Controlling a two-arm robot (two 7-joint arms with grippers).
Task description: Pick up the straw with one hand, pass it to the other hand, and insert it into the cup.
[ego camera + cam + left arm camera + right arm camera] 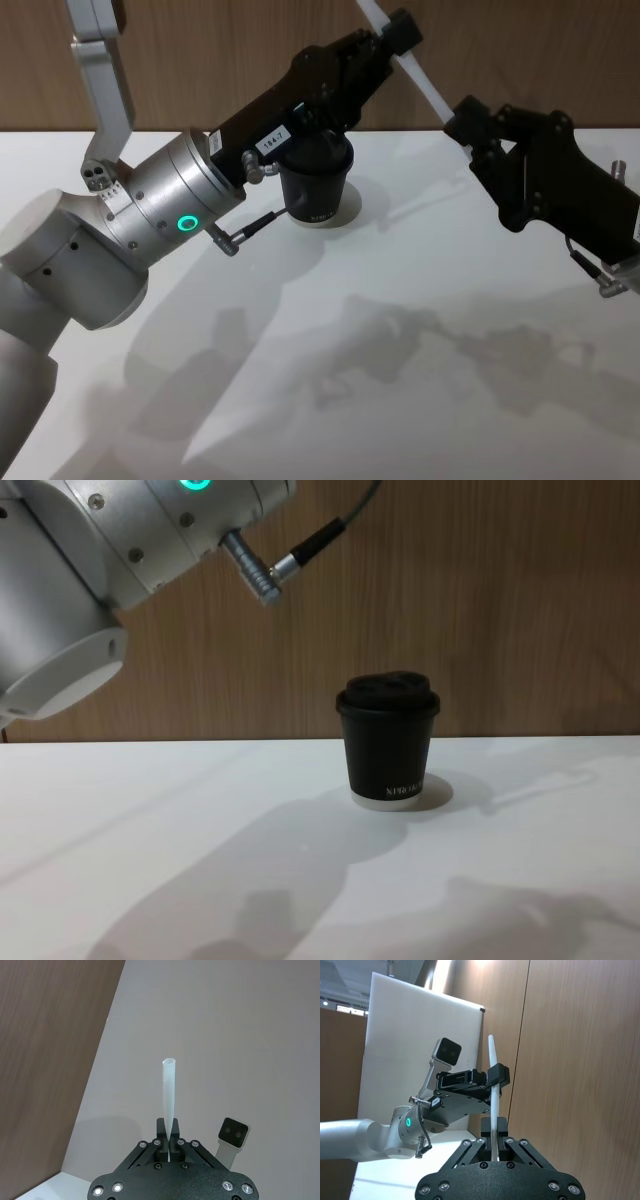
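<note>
A wooden wall backs a white bench. The left gripper, raised above the bench's far edge, has its fingers pinched narrowly on the straw near the upper end. The right gripper clamps the same straw lower down, fingers tight against it. The straw runs tilted between the two, in the air and clear of the bench. A green ring glows on the left arm's silver wrist. The cup, lid on, stands upright near the far edge, about midway along it, beneath the left gripper's body.
</note>
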